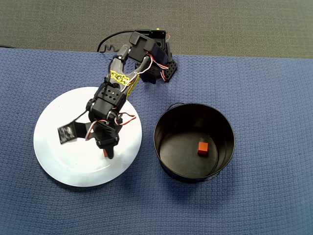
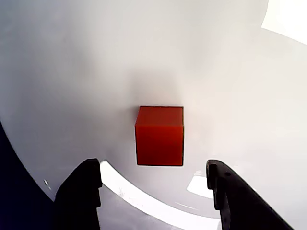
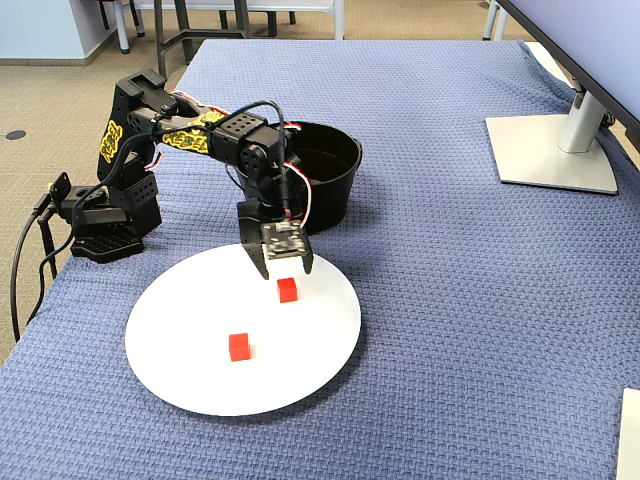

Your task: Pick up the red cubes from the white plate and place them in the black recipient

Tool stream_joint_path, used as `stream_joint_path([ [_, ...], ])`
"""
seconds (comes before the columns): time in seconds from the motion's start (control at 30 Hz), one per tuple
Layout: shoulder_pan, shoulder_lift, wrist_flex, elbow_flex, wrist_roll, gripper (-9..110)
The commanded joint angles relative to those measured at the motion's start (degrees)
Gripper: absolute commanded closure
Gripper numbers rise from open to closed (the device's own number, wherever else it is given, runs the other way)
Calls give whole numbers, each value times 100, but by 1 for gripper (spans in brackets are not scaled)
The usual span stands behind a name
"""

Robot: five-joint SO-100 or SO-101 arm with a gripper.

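The white plate (image 3: 200, 380) holds two red cubes in the fixed view, one (image 3: 288, 290) near its far side and one (image 3: 239, 346) near the middle. My gripper (image 3: 285, 270) is open and points down just above the far cube, one finger to each side. In the wrist view that cube (image 2: 159, 136) lies on the plate (image 2: 72, 72) between and just ahead of my open gripper (image 2: 153, 167), untouched. A third red cube (image 1: 202, 148) lies inside the black pot (image 1: 225, 164), right of the plate (image 1: 58, 161). In the overhead view my gripper (image 1: 108, 149) hides most of the plate's cubes.
The pot (image 3: 335, 195) stands just behind the plate in the fixed view. The arm's base (image 3: 110, 220) sits at the blue mat's left edge. A monitor stand (image 3: 550, 150) is at the far right. A white object's corner (image 3: 630, 430) shows at the bottom right.
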Motion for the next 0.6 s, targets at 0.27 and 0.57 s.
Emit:
stream_joint_path([
  [0.27,-202,114,-624,343,-1107,81],
  [0.57,-35,-53,-879,483,-765,84],
])
